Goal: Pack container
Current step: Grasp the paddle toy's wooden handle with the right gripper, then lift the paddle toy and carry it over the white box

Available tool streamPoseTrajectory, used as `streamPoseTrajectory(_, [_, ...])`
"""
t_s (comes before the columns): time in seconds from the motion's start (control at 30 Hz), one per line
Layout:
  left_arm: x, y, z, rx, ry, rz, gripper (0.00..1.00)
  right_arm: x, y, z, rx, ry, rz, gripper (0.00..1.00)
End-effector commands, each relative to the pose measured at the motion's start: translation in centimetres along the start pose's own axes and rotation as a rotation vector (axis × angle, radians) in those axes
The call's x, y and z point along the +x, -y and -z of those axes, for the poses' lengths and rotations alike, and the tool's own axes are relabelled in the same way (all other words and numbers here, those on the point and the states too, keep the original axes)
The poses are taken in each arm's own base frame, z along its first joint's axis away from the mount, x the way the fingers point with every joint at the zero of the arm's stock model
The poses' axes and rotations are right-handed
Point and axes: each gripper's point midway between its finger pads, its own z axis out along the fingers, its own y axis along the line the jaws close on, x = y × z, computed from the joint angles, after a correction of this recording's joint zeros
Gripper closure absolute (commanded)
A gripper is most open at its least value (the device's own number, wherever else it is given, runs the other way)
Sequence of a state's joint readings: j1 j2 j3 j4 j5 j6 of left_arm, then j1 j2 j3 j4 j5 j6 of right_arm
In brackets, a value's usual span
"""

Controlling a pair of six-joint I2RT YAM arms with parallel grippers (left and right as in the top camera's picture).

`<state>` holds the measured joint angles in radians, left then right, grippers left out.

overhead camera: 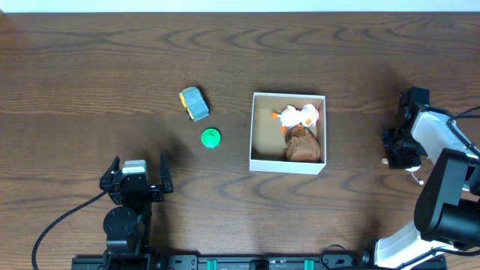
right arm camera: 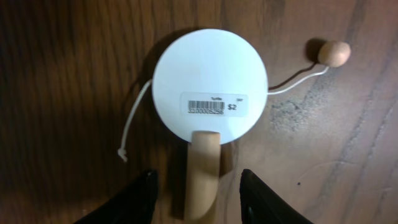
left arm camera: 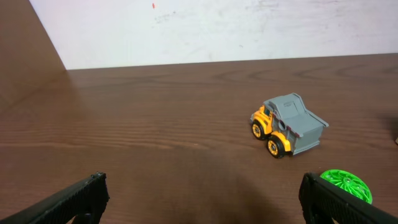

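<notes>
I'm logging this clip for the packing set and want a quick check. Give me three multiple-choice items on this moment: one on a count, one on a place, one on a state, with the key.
1. How many toys lie in the container?
A. none B. two C. five
2. Where is the green disc?
A. in the container B. on the table near the toy truck C. in a gripper
3. The left gripper is:
A. open and empty B. shut on the truck C. shut on the disc

Key:
1 B, a white-and-orange toy and a brown toy lie inside.
2 B, it lies on bare wood.
3 A, its fingers stand apart with nothing between them.
</notes>
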<state>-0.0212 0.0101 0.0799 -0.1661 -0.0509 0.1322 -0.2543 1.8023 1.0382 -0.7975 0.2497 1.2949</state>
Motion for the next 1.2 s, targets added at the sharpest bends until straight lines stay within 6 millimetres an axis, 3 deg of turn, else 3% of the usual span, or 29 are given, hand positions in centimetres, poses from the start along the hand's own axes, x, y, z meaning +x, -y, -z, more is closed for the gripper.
streamPoseTrajectory(0.0, [1.4, 0.3, -0.3, 0.014, -0.03, -0.012, 0.02, -0.1, 0.5, -0.3, 0.018, 0.0, -0.03, 0.56])
streamPoseTrajectory(0.53, [1.4, 0.3, -0.3, 0.014, -0.03, -0.012, 0.02, 0.6, 1.8, -1.1, 0.051, -0.02, -0.055, 0.53])
streamPoseTrajectory(0.7, [1.4, 0.3, -0.3, 0.014, -0.03, -0.012, 0.02, 0.7, 2.0, -1.2, 0.058, -0.021, -0.052, 0.88])
streamPoseTrajectory(0.8, [1.4, 0.3, -0.3, 0.014, -0.03, -0.012, 0.02, 0.7, 1.9, -1.2, 0.053, -0.022, -0.026, 0.94])
streamPoseTrajectory(1.0, [1.4, 0.3, -0.3, 0.014, -0.03, -0.012, 0.02, 0.0, -0.1, 0.2, 0.004, -0.017, 0.16, 0.99])
streamPoseTrajectory(1.17, [1.4, 0.3, -0.3, 0.014, -0.03, -0.012, 0.02, -1.3, -4.2, 3.8, -0.099, 0.03, 0.376, 0.99])
